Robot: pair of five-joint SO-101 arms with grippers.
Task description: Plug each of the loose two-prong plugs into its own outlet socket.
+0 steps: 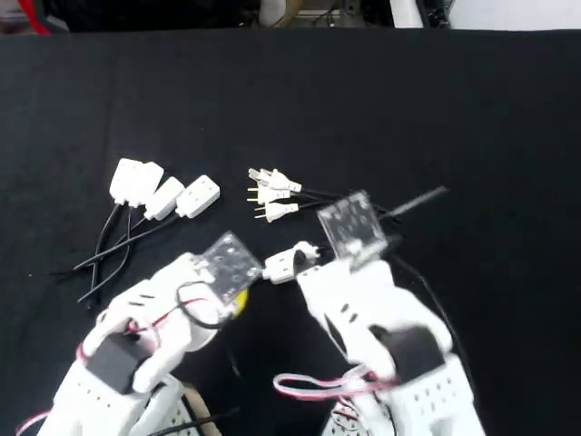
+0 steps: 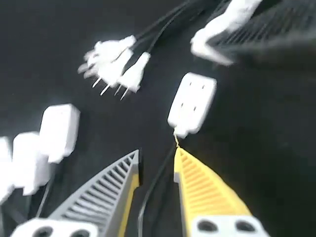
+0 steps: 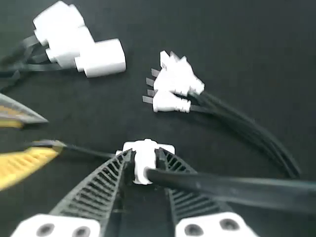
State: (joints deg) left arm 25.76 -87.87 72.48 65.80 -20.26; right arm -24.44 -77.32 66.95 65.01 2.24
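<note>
Our right hand (image 3: 144, 151) grips a plug (image 3: 143, 173) just before the socket (image 2: 192, 101), whose long axis runs back to our open left hand (image 2: 156, 150).

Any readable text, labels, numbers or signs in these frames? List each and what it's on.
None can be read.
Outlet sockets: plain white, no print visible.
Loose plugs: no markings legible.
Plug held in the right gripper: blank white.
Wrist circuit boards: any print too small and blurred to read.
</note>
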